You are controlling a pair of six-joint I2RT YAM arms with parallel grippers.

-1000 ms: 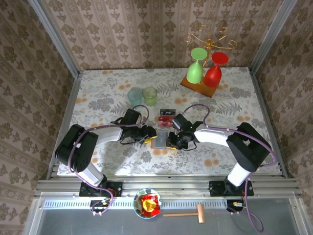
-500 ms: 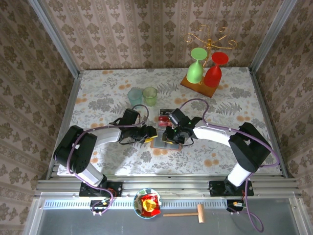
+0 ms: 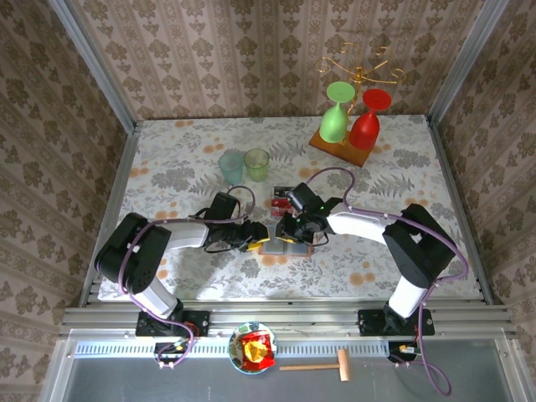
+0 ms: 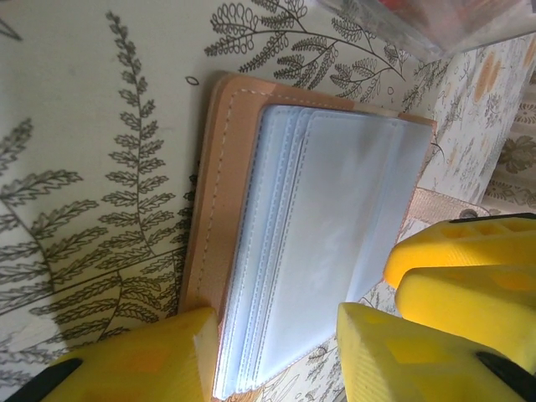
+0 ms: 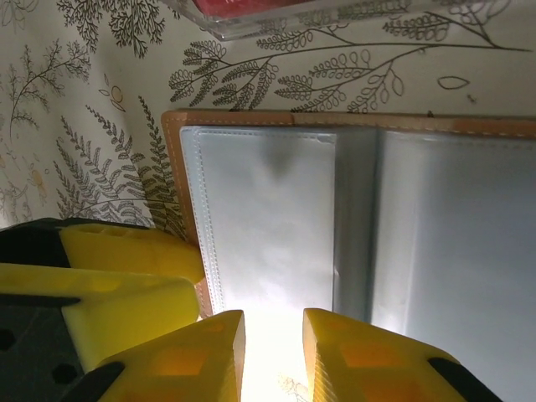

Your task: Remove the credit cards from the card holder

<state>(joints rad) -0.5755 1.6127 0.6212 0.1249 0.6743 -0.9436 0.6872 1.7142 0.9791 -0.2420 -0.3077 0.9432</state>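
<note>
The card holder lies open on the table, tan leather outside and grey-blue pockets inside. My left gripper is part open across the near edge of its left half, one finger on the leather rim. My right gripper hovers over the same half, jaws a narrow gap apart with only glare on the pocket between them. Each wrist view shows the other gripper's yellow fingers. Red and dark credit cards lie on the table just beyond the holder.
A teal cup and a green cup stand behind the arms. A wooden board with a green goblet and a red goblet sits at the back right. A bowl with a snack packet and a mallet lie below the table edge.
My right gripper has moved back, over the holder's left half, and its jaws have widened a little. The left gripper has stayed on the holder.
</note>
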